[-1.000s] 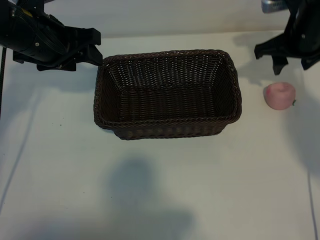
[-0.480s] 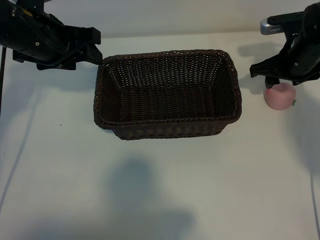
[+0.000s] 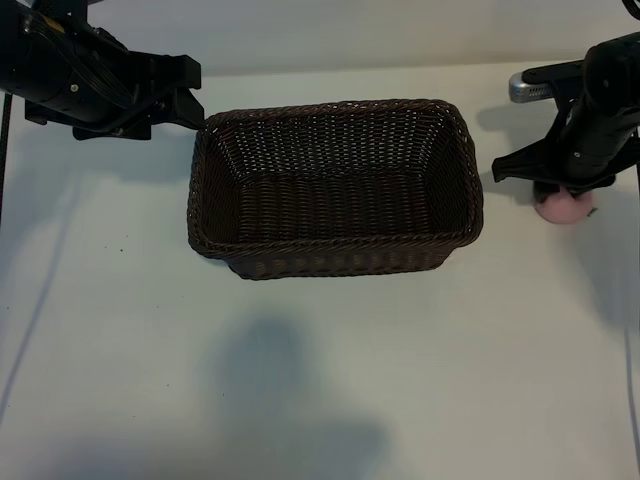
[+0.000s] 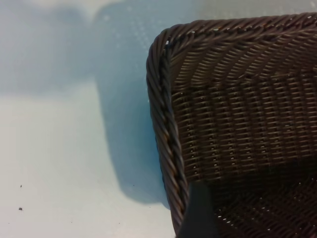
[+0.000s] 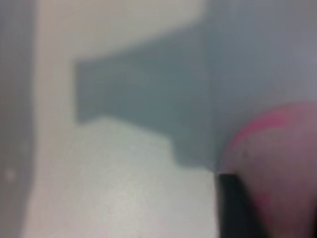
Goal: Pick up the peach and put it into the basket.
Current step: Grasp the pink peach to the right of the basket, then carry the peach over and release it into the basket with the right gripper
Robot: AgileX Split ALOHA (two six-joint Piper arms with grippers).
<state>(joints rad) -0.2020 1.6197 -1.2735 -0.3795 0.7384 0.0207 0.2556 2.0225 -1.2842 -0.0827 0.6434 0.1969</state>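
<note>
The pale-pink peach (image 3: 566,208) lies on the white table to the right of the basket (image 3: 335,105), mostly covered from above by my right gripper (image 3: 563,186). In the right wrist view one dark finger (image 5: 237,208) presses against the side of the peach (image 5: 280,163); the other finger is out of view. The right gripper is closing on the peach, which still rests on the table. The dark-brown wicker basket stands in the middle with nothing in it. My left gripper (image 3: 192,98) hovers open by the basket's far left corner, one finger (image 4: 200,215) over the rim (image 4: 162,124).
White tabletop (image 3: 320,380) extends in front of the basket, with a broad soft shadow on it. The right arm's silver-grey link (image 3: 530,85) shows behind the peach. The table's back edge runs close behind both arms.
The right gripper came down from behind the peach onto it and its jaws narrowed around it. The left arm and basket stayed still.
</note>
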